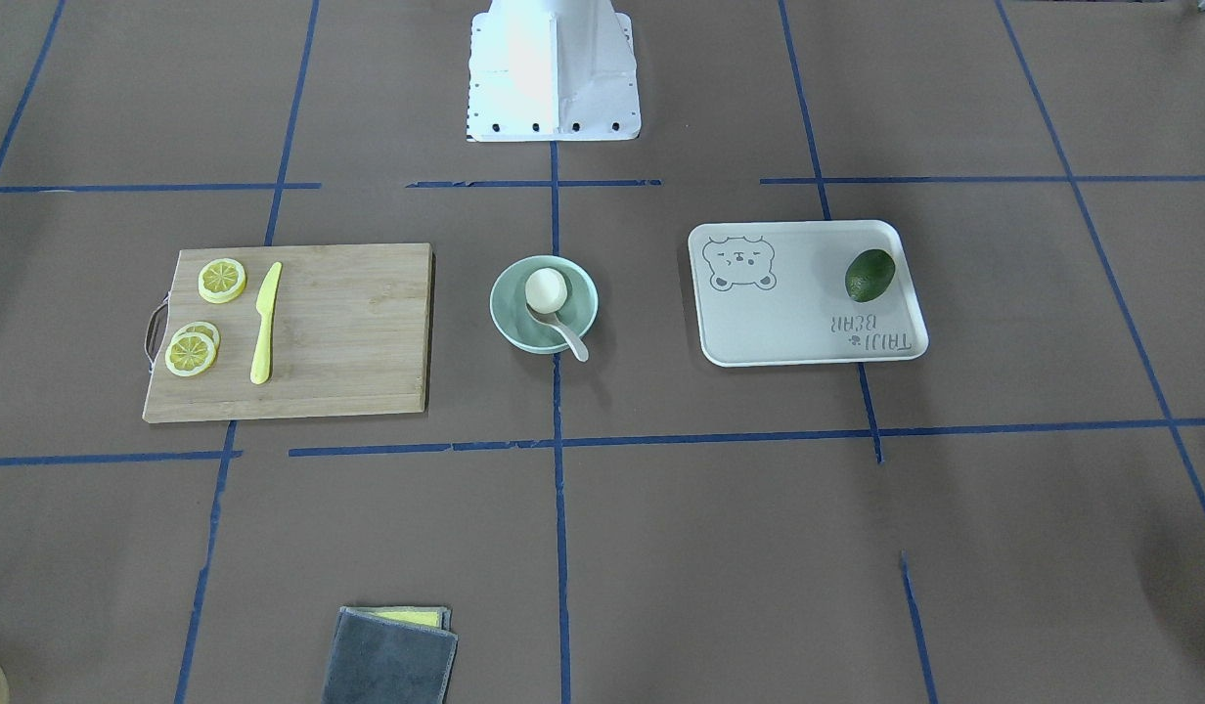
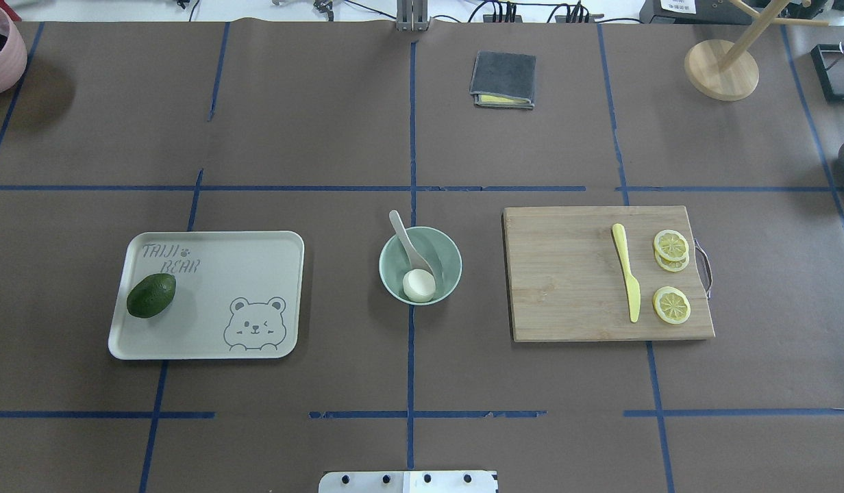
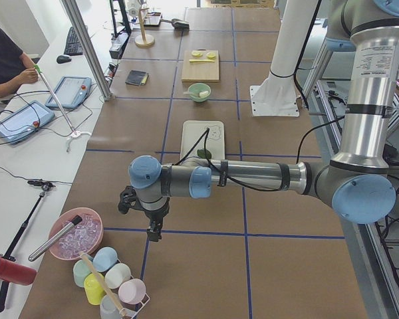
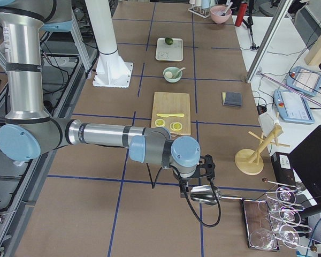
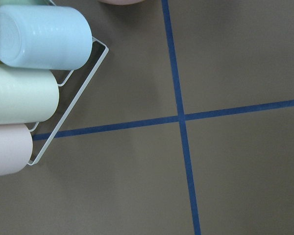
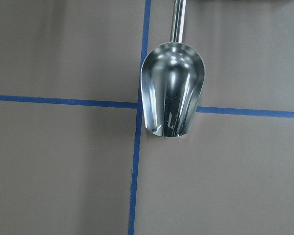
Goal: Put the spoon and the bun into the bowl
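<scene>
Brown-papered table (image 2: 326, 137): at its centre the bowl (image 2: 444, 255) holds the 2 items, bun (image 2: 419, 285) and spoon (image 2: 403, 233), so the task looks done, while left gripper (image 3: 151, 232) and right gripper (image 4: 184, 191) hover near opposite ends, and I cannot tell if either is clenched.

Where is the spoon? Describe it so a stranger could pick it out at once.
Midway between the bear-print tray and the wooden cutting board sits a mint-green bowl. The spoon lies in it, handle poking over the rim. It is white like the bun beside it, but long, not round.
</scene>
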`<state>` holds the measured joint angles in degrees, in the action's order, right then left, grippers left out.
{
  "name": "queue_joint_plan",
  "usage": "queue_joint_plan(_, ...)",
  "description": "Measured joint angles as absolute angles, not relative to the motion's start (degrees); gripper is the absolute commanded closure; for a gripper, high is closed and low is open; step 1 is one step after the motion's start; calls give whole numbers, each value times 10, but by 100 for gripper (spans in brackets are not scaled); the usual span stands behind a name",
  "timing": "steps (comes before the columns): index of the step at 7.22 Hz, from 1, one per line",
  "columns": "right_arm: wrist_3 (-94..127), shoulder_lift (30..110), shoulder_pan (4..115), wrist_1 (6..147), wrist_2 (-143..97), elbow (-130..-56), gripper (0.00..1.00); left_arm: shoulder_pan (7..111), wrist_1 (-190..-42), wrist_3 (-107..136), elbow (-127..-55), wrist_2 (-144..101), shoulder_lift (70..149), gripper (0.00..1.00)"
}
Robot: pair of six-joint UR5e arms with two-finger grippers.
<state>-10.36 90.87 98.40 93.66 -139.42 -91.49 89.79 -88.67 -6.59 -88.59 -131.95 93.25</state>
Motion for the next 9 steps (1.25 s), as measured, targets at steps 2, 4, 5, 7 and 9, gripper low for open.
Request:
queue_joint_plan(2,-88,925,979,936,-1393,-925,0,898,-887,-66,-886,-1319,929,0)
queue_joint_plan(4,-82,928,958,935,-1389,-927,0,898,-887,-66,-886,-1319,928,0)
queue_joint_plan(5,-82,928,952,935,-1388,-928,0,898,-887,-66,-886,-1319,928,0)
queue_joint_plan(7,-81,928,949,935,-1387,-929,0,898,-887,-65,-887,-1319,928,0)
queue_joint_plan(9,-81,927,948,932,-1388,-929,0,898,-887,-65,-888,-1319,928,0)
